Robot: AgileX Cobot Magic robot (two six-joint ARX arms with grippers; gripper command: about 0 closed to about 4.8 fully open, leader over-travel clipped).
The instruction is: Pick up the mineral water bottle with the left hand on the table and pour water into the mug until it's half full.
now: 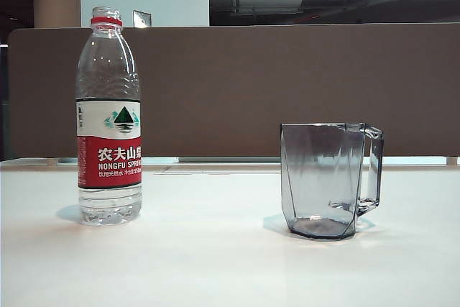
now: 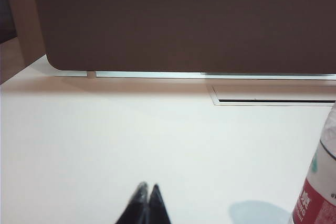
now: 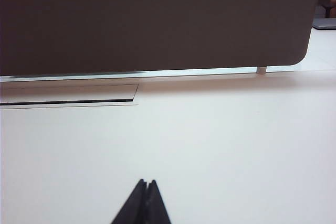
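From outside we see the bottle (image 1: 108, 116) standing upright on the table (image 1: 215, 264), the mug (image 1: 327, 180) well apart to its right. Our left gripper (image 2: 146, 187) is clenched empty, the bottle's edge near. Our right gripper (image 3: 146, 182) is clenched too.

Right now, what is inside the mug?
The mug looks empty through its clear wall. The mineral water bottle stands apart. The left gripper and right gripper are shut.

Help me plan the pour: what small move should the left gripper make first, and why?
Probably open the left gripper: its fingertips are pressed shut over the bare table, while the mineral water bottle stands uncapped and ungripped beside it, apart from the mug.
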